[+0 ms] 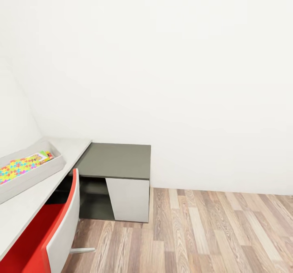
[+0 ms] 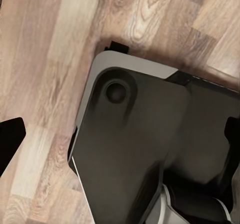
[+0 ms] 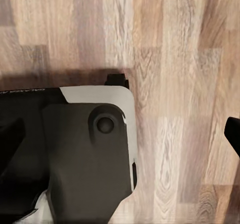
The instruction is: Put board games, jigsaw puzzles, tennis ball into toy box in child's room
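Note:
The light grey toy box point(image 1: 57, 162) lies on the white table point(image 1: 28, 208) at the left edge of the head view. Inside it lies a multicoloured jigsaw puzzle point(image 1: 18, 168). At the puzzle's far end, a white, green and red end of a board game point(image 1: 44, 156) peeks out. The tennis ball and the bed are out of view. In its wrist view, my left gripper point(image 2: 120, 139) is open above my own dark base, its fingertips point(image 2: 10, 141) far apart. My right gripper point(image 3: 120, 136) is open the same way, over base and floor.
A red and white chair point(image 1: 53, 232) stands tucked against the table's front edge. A low dark grey cabinet point(image 1: 116, 161) with a white side panel fills the corner beyond the table. Wood-plank floor point(image 1: 211, 232) stretches to the right below bare white walls.

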You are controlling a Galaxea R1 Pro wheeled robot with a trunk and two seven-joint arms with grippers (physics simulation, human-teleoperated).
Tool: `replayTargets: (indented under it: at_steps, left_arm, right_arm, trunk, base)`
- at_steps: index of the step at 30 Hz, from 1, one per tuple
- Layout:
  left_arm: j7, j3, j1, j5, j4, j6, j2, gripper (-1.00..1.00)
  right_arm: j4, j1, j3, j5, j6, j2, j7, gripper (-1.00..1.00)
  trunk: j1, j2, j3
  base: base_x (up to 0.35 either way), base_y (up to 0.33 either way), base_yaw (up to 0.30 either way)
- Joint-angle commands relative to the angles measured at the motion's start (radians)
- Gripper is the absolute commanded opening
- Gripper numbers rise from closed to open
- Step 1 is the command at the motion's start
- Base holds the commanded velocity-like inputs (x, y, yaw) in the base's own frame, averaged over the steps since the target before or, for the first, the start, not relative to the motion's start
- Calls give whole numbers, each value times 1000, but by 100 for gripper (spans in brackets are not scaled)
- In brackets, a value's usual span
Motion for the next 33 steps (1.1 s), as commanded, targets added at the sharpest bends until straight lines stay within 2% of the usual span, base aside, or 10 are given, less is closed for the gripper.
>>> replayTargets:
  at_steps: [1,3,5,6,9,14,22,33]
  left_arm:
    - [5,-7,0,10,-3,6,2,100]
    - [5,-6,0,11,-3,5,2,100]
    - [6,-4,1,15,-2,6,3,100]
    - [6,-4,1,15,-2,6,3,100]
    - [7,-4,5,18,-1,8,0,100]
    - [11,-5,47,20,2,10,-7,100]
    - [14,-6,151,18,5,10,-1,100]
    - [15,-5,197,17,5,10,-6,100]
  right_arm:
    - [12,-1,4,0,2,5,1,100]
    - [28,-1,5,0,1,12,1,100]
    - [93,0,6,2,-1,41,1,100]
    - [93,0,6,2,-1,41,1,100]
    - [167,0,7,5,-10,70,1,100]
    - [247,10,7,7,-58,99,0,100]
    - [292,54,5,3,-131,112,-2,100]
    - [301,70,5,3,-148,116,-2,100]
  trunk:
    - [0,-2,-1]
    - [0,-2,3]
    - [0,-2,6]
    - [0,-2,7]
    - [0,-2,12]
    - [0,-2,18]
    - [0,-2,21]
    - [0,-2,21]
  base:
    - [-67,0,-83]
    - [-54,0,-83]
    - [-31,0,-83]
    - [-28,0,-83]
    - [-18,0,-83]
    - [-8,0,-56]
    - [-2,0,-14]
    - [0,0,-2]
